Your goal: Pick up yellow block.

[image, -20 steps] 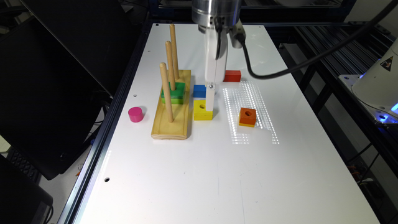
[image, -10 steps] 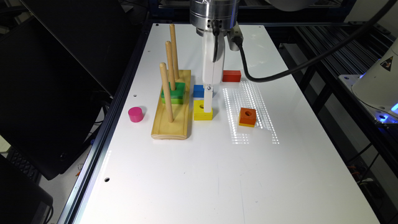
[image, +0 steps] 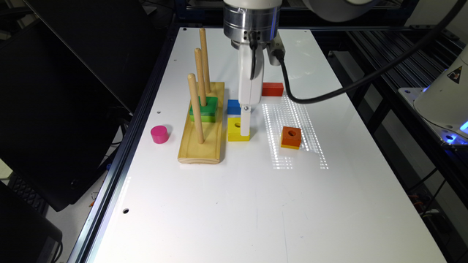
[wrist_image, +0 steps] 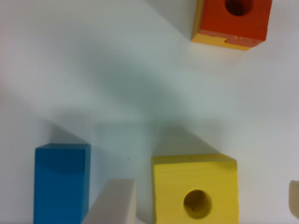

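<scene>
The yellow block (image: 238, 129) sits flat on the white table (image: 234, 204), just to the exterior view's right of the wooden peg stand (image: 202, 146) and just nearer than the blue block (image: 234, 106). Its round hole faces up. The gripper (image: 245, 124) stands straight down over it, its white body ending above the block's top.

In the wrist view the yellow block (wrist_image: 195, 189) lies between two pale fingers (wrist_image: 114, 205), one beside the blue block (wrist_image: 61, 182) and the other at the picture's edge. Both stand off the block's sides with table showing between, so the gripper is spread wide and grips nothing.

A green block over a lime block (image: 203, 109) sits on the middle peg of the stand. The orange block (image: 291, 137) with a hole and a thin yellow underside rests well apart to the exterior view's right. A red block (image: 272, 89) lies farther back, and a pink cylinder (image: 159, 134) stands to the left of the stand.
</scene>
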Controlling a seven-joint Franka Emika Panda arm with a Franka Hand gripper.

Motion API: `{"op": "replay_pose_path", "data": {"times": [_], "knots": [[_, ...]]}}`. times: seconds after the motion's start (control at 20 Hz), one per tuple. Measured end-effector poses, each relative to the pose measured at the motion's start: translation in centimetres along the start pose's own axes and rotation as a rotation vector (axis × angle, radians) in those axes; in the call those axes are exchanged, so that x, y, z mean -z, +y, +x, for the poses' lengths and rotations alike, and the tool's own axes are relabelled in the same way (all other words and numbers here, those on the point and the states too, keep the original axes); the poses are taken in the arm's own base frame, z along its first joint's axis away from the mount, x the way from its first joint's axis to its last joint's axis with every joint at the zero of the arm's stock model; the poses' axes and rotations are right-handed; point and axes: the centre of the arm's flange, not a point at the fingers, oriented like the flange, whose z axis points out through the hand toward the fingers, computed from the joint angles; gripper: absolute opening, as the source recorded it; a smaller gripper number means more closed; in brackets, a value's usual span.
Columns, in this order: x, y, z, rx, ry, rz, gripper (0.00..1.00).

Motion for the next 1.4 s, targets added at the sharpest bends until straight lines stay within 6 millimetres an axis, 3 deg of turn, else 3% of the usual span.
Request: {"op": "replay_pose_path", "data": {"times": [0.45, 0.85, 1.4], "knots": [[0.0, -0.1, 0.1, -0.001, 0.001, 0.001, 1.00], [-1.8, 0.0, 0.4, -0.003, -0.001, 0.001, 1.00], [-2.2, -0.9, 2.3, -0.007, 0.014, 0.009, 1.00]]}}
